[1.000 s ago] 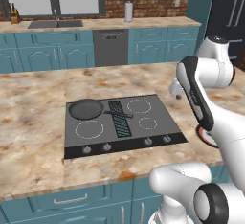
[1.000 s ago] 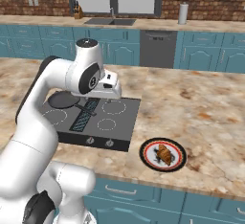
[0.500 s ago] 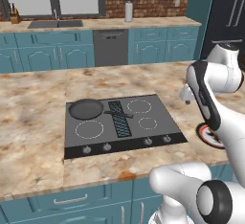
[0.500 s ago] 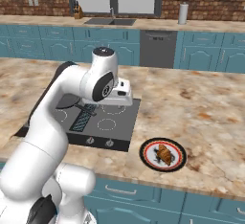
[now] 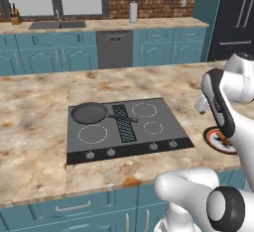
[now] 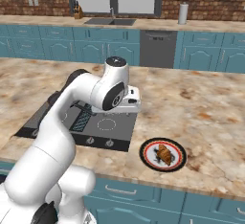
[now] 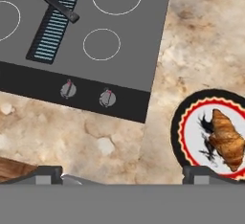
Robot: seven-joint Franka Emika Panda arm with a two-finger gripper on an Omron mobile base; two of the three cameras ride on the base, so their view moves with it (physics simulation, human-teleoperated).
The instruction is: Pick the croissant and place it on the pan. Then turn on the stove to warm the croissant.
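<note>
While the gripper (image 7: 122, 177) hovered with fingers spread wide and empty, the croissant (image 7: 226, 139) lay on its red-rimmed plate (image 7: 187, 122), toward the right fingertip, beside the stove (image 7: 119, 27).

No text, label, brand or number can be read in any view. Only unlettered marks are seen: white ring burner marks on the stove (image 7: 95, 36), up and left of the gripper, and a red scalloped border on the plate (image 7: 191, 137).
</note>
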